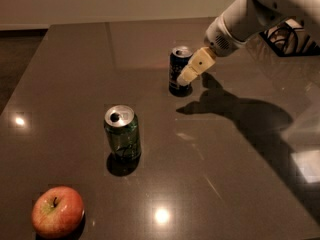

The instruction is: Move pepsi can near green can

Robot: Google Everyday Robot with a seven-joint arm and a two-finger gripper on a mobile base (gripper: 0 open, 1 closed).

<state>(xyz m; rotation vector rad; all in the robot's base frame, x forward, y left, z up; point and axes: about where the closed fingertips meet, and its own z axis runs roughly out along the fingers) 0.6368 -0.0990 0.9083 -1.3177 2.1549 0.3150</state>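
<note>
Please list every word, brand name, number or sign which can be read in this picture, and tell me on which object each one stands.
No text here can be read.
pepsi can: dark side, no legible letters; the gripper overlaps its right side in this view.
green can: pale markings, too blurred to read.
apple: no label visible.
</note>
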